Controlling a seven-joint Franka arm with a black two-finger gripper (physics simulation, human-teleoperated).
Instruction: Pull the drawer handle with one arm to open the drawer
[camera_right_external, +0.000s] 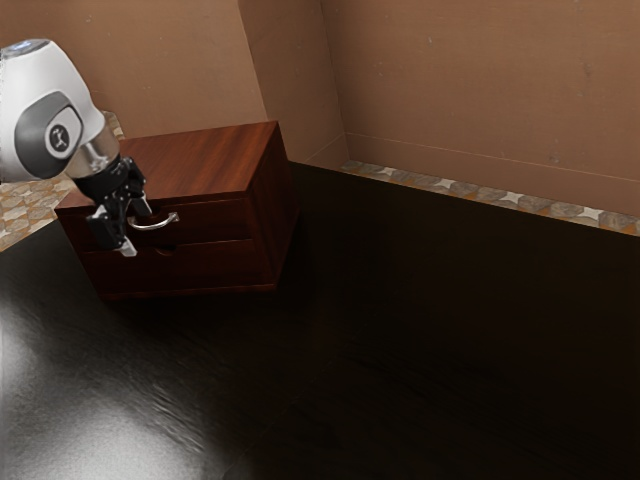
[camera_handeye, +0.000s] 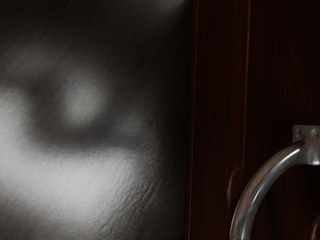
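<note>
From the exterior view, your gripper (camera_right_external: 124, 226) is at the top drawer (camera_right_external: 205, 222) of the cabinet (camera_right_external: 215, 160), which sits at the far end of the worktop (camera_right_external: 400, 350), on the exterior view's left. It is right against the near end of the handle (camera_right_external: 160, 221), a curved metal loop. I cannot tell from here whether it is closed on the loop or only beside it. The drawer front looks flush with the lower drawer (camera_right_external: 200, 265) beneath it, and no gap shows. I judge the reach done and the pull not yet begun, so all the opening is left to do. In front of the cabinet the worktop is bare and dark, so nothing blocks the drawer's path. The walls behind stand well apart from the cabinet.

In the wrist view, the handle (camera_handeye: 260, 185) curves up close by your hand to its small mounting plate (camera_handeye: 306, 132) on the dark wood of the drawer (camera_handeye: 220, 100). Beside that is the worktop (camera_handeye: 90, 125), with a bright glare on it. Nothing lies between your hand and the handle. The one doubt is the grip, so confirm it before you pull.
</note>
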